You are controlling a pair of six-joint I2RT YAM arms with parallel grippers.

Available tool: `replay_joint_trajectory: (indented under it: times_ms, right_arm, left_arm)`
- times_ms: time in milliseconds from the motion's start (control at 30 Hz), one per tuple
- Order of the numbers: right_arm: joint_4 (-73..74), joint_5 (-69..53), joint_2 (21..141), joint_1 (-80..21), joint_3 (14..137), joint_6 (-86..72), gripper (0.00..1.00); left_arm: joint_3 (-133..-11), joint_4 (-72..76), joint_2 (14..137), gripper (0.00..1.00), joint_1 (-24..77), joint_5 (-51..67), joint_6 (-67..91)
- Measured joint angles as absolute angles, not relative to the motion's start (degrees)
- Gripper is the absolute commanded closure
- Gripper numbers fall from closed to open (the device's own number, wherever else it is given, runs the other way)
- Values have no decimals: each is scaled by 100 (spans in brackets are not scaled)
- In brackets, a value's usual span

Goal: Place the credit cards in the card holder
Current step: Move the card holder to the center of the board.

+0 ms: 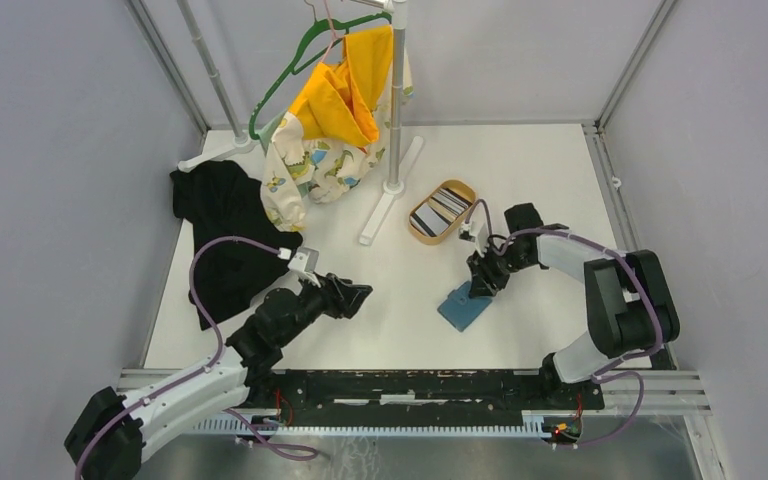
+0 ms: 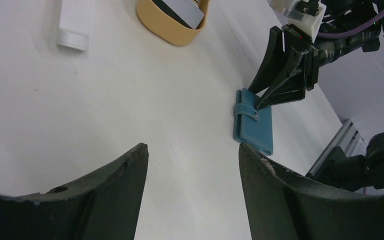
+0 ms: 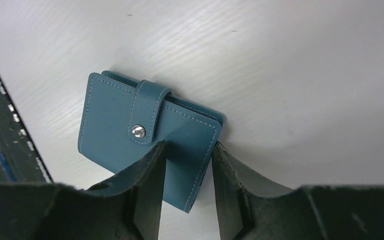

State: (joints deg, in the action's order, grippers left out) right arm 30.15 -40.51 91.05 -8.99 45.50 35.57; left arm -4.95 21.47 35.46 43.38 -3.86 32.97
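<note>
**A:** Where is the card holder?

**B:** Flat on the white bench, towards the right arm's side. It is folded closed, with the snap tab fastened across it.

**A:** And the right tool?

**B:** It points down at a slant at the card holder. Its two fingers stand a narrow gap apart, tips on or just above the teal cover beside the tab, with the cover showing between them. They pinch nothing that I can see.

**A:** The left tool?

**B:** Its jaws are spread wide with nothing between them. It hangs low over bare bench, well apart from the card holder and facing it.

**A:** The credit cards?

**B:** In the oval wooden tray, lying side by side as black, grey and white stripes. The tray sits behind the card holder, near the foot of the rack.

**A:** Anything else?

**B:** A yellow garment and a printed cloth hang on that rack. A black garment lies crumpled at the far left of the bench.
</note>
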Motion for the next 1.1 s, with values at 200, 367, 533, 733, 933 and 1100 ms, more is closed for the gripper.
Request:
replay_joint_trajectory:
  times_ms: [200,367,533,733,933,1100]
  right_arm:
    - [3033,-4392,8735,-1435,4110,3328,43]
    - [3170,-4370,7854,-1490,4025,4012,20]
    - [3072,-4792,6324,-1494,3715,5734,13]
    - [2978,-5144,5922,-1739,2899,7133,23]
    - [2875,-4788,6108,-1789,2877,7179,27]
    - [2668,-4449,6130,-1789,2827,7142,30]
  left_arm:
    - [-515,2488,4348,35,5037,-460,3922]
    - [-882,2510,5411,54,6294,-1249,4493]
    - [-1315,2803,6543,54,6906,-1850,5231]
    - [-1850,3118,7824,54,7177,-2158,6069]
    - [-2449,3533,8890,50,7293,-2211,6899]
    - [-2626,3763,9459,48,7382,-2211,7450]
